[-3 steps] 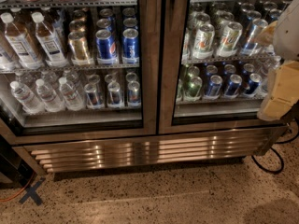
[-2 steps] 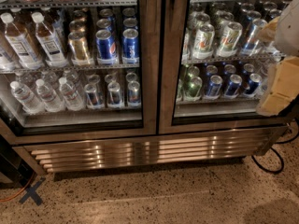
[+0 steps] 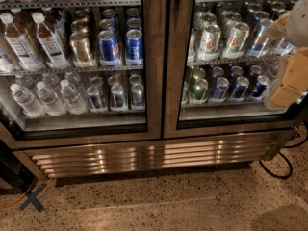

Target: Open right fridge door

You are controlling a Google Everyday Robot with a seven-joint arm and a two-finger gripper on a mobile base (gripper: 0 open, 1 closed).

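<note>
Overlapping right fridge door, pincer cut off at edge.

Single view only, so nothing shared with another. Set in front of the fridge, higher than the shelves on show, tilted down and facing it almost square on. Near enough that both doors run off the top edge. Takes in the lower shelves, the steel grille and a strip of speckled floor. Catches the gripper cut off at the right edge, in front of the right fridge door. Left of the gripper, both doors; below it, grille and floor.
</note>
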